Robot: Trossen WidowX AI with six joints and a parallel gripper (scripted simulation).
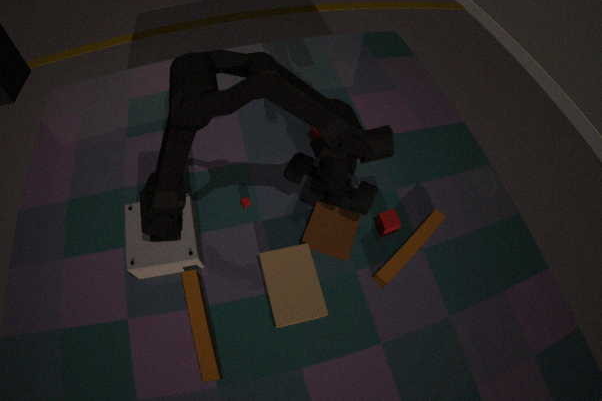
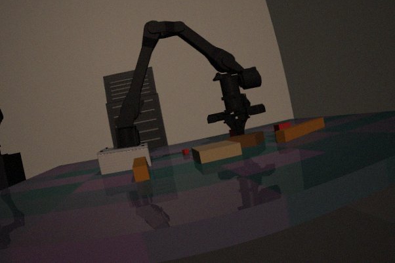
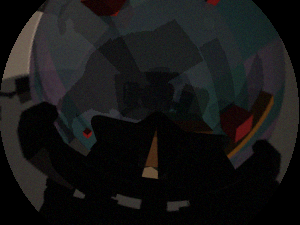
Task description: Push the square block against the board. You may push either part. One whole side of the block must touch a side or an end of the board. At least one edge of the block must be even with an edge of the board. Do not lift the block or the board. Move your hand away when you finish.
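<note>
The square brown block [image 1: 330, 230] [image 2: 248, 139] lies flat on the checkered floor, turned at an angle. Its near left corner is at the far right corner of the tan board [image 1: 292, 283] [image 2: 216, 151]; their sides are not flush. My gripper [image 1: 334, 204] [image 2: 237, 132] [image 3: 158, 113] is shut and empty. It is down low at the block's far edge, on the side away from the tan board. In the wrist view a thin brown sliver [image 3: 151, 161] shows between the dark fingers.
A long orange strip [image 1: 410, 247] [image 2: 299, 129] lies right of the block, with a red cube [image 1: 388, 221] [image 2: 282, 126] [image 3: 236, 123] between them. Another orange strip [image 1: 201, 326] [image 2: 141, 169] lies in front of the robot base [image 1: 160, 249]. A small red cube [image 1: 245, 202] [image 2: 186, 151] sits left of the gripper.
</note>
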